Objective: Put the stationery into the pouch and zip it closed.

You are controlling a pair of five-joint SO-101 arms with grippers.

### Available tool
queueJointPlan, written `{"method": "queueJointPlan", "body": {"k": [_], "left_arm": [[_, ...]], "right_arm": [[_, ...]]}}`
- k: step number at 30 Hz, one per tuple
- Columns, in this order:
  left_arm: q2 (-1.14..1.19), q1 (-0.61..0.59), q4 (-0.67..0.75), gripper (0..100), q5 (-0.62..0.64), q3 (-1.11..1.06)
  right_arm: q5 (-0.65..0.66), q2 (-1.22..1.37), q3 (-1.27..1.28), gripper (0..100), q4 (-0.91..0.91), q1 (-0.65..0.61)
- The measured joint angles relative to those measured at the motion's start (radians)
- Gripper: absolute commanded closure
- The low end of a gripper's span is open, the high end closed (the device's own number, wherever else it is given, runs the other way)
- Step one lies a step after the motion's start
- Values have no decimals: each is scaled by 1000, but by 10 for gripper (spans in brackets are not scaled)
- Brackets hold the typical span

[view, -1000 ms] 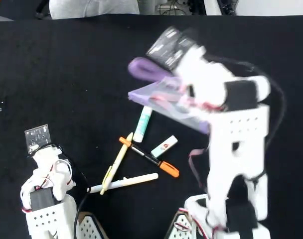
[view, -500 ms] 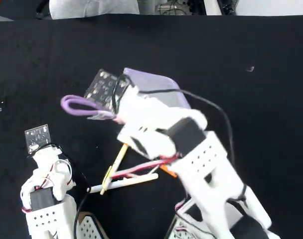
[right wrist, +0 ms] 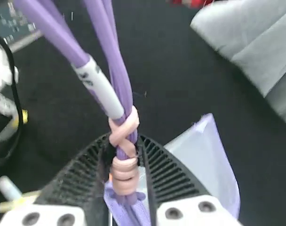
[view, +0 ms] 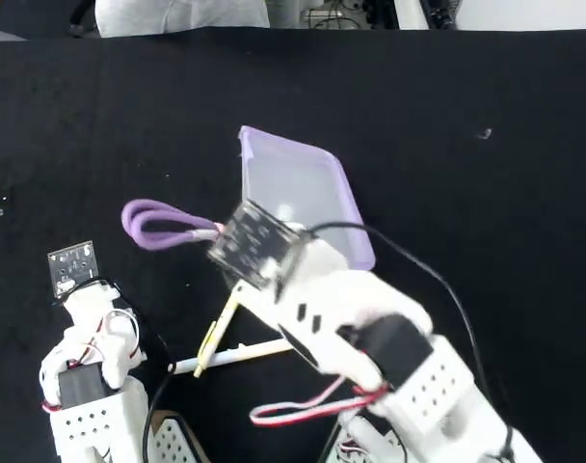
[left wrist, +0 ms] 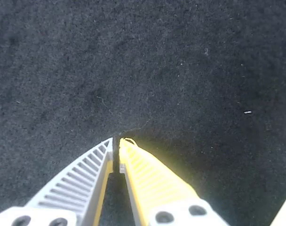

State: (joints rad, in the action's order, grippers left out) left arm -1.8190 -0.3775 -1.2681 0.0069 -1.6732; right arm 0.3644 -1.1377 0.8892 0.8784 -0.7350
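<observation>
Black cloth-covered bench. A purple translucent pouch is held up by its strap end near the middle. Its purple strap loop runs out toward the left arm's side. Nearer the front edge, a yellow pen and a white marker lie crossed and touching. The left arm's base stands at the front edge.

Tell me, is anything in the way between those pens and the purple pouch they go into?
Only the right arm itself: the right gripper, shut on the strap of the pouch, hangs over the gap between it and the yellow pen and white pen. Nothing else visible lies there.
</observation>
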Motion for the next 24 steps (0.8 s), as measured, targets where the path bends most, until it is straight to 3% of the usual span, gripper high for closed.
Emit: {"method": "queueJointPlan", "body": {"k": [13, 19, 24], "left_arm": [[0, 0, 0, 970, 0, 0], [0, 0, 0, 970, 0, 0], [0, 0, 0, 968, 0, 0]], "right_arm": [[-5, -325, 226, 988, -120, 3], [-100, -327, 255, 988, -206, 155], [-137, -327, 261, 988, -229, 198]]}}
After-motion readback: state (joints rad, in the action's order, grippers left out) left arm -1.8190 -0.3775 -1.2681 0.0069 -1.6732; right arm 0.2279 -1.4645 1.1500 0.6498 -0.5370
